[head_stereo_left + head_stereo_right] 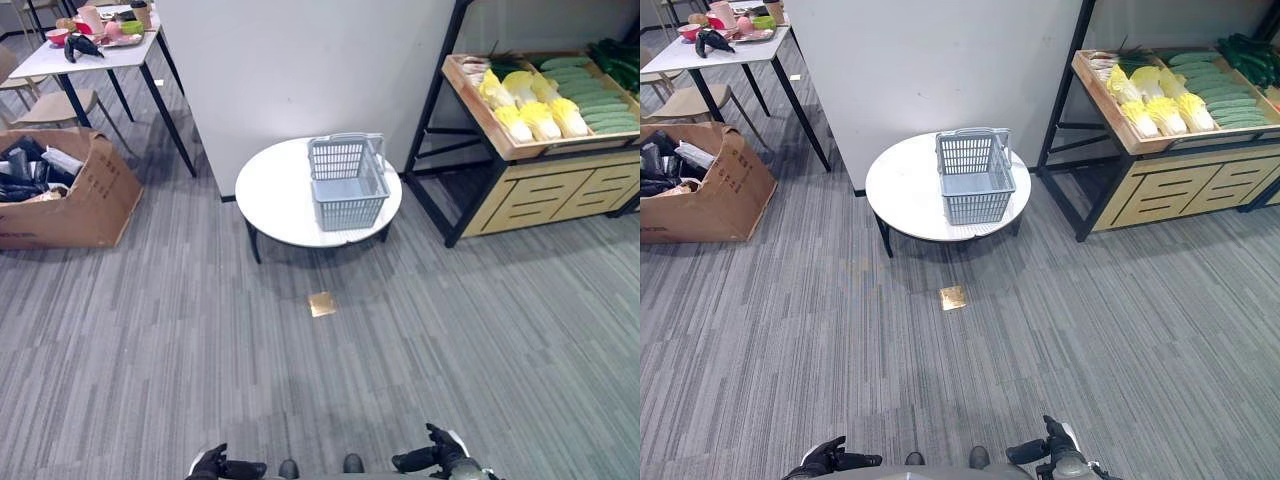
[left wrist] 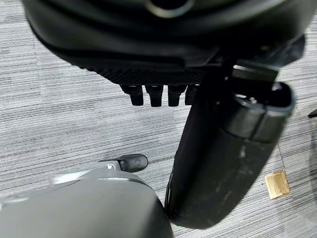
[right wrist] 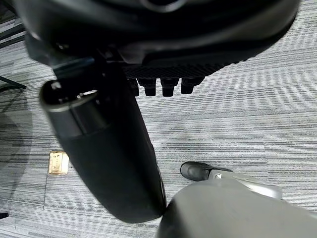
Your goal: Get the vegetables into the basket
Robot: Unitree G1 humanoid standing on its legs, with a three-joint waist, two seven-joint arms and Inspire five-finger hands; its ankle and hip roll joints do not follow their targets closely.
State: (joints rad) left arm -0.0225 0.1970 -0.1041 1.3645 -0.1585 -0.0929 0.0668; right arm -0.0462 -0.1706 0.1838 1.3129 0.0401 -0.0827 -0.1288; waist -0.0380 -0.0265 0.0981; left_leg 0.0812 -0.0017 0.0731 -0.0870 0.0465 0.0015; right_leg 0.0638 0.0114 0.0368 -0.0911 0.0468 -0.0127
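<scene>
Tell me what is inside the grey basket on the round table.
The basket on the round white table looks empty: bare floor and mesh walls show. Its near wall hides a strip of the floor.

Basket (image 1: 348, 183): grey plastic lattice, matt. Round worktop (image 1: 275, 195): smooth white, slight sheen. Floor (image 1: 150, 340): grey ribbed carpet. Produce shelf (image 1: 545, 185): pale wood, black metal frame. Box (image 1: 85, 200): brown cardboard.

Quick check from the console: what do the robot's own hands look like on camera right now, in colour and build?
Both hands are dark, near black. The left hand and right hand show at the lower edge of the eye views, the right on a silver-grey wrist. In the wrist views each has a bulky black thumb beside a row of short dark fingers under a ribbed black palm. A white piece is visible by each hand in the eye views.
</scene>
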